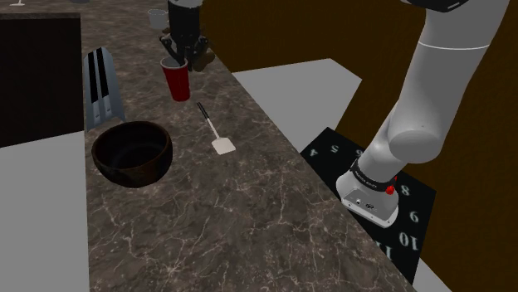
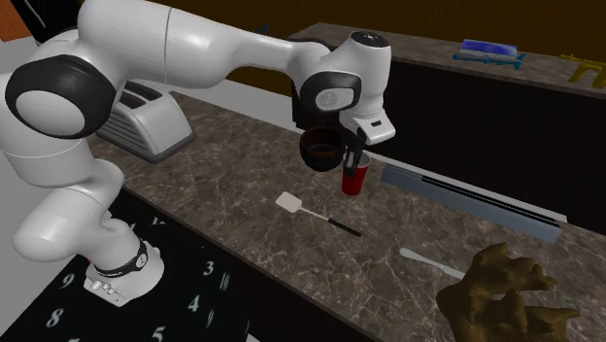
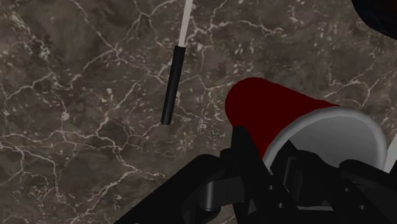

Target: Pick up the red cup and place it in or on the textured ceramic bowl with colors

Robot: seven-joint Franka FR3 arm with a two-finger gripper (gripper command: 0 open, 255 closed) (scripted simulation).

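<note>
Pincer position: the black pincer (image 1: 176, 56) is sitting right down on the rim of the red cup (image 1: 175, 80), in the upper left part of the shoulder view. In the second exterior view it (image 2: 355, 160) is hanging just above centre, with the cup (image 2: 355, 181) directly beneath it.
Pincer state: it (image 3: 270, 159) is crowding the cup's lip in the wrist view, but I cannot tell whether it is clamped on or released.
Red cup: it is standing upright on the desk (image 1: 249, 216), base down on the dark, pale-veined marble. The wrist view is showing its red outer wall (image 3: 273, 111) and a pale grey inside.
Bowl: the dark, glossy bowl (image 1: 137, 172) is sitting at the shoulder view's centre left, well apart from the cup and lower in the frame. In the second exterior view it (image 2: 317, 155) is peeking out just left of the pincer.
Spatula: white blade, black handle (image 1: 223, 146), lying flat between cup and bowl but off to their right. Its handle (image 3: 170, 86) is lying near the cup.
Toaster: the grey toaster (image 1: 101, 87) is standing left of the cup.
Arm: the white arm is rising from the numbered black stand (image 1: 415, 224) at lower right.
</note>
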